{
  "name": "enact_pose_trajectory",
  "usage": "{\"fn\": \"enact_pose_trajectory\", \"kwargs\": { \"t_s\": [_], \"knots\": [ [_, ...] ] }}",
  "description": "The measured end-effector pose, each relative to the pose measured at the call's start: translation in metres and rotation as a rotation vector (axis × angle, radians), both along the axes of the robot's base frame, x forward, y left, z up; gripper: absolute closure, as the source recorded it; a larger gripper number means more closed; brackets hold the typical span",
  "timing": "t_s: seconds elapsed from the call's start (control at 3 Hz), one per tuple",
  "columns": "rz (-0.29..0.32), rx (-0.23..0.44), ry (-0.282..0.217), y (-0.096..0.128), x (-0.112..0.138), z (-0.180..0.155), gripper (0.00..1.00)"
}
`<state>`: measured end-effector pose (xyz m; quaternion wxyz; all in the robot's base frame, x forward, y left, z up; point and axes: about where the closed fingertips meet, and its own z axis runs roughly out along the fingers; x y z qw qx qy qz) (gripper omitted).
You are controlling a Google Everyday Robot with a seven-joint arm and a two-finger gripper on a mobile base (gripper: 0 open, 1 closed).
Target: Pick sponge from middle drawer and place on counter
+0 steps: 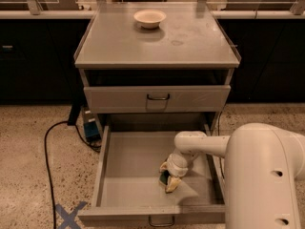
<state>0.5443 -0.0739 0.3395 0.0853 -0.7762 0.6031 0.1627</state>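
The middle drawer is pulled out wide and shows its flat grey tray. The sponge, dark green over a yellow layer, lies on the tray floor right of centre, near the front. My gripper reaches down into the drawer from the right and sits right at the sponge, covering part of it. My white arm fills the lower right of the camera view. The counter is the grey top of the cabinet above.
A cream bowl stands at the back of the counter. The upper drawer is closed, with a dark wire handle. A black cable and a blue box lie on the floor to the left, and a blue tape cross is at lower left.
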Motion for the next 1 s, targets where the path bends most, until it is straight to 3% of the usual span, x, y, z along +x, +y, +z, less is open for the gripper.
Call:
{"fn": "enact_pose_trajectory", "kwargs": {
  "t_s": [0.33,0.67,1.0],
  "knots": [
    [0.000,0.000,-0.001,0.000,0.000,0.004,0.88],
    [-0.008,-0.005,-0.046,-0.003,0.005,0.049,1.00],
    [-0.036,0.006,-0.100,-0.012,0.018,0.152,1.00]
  ]
}}
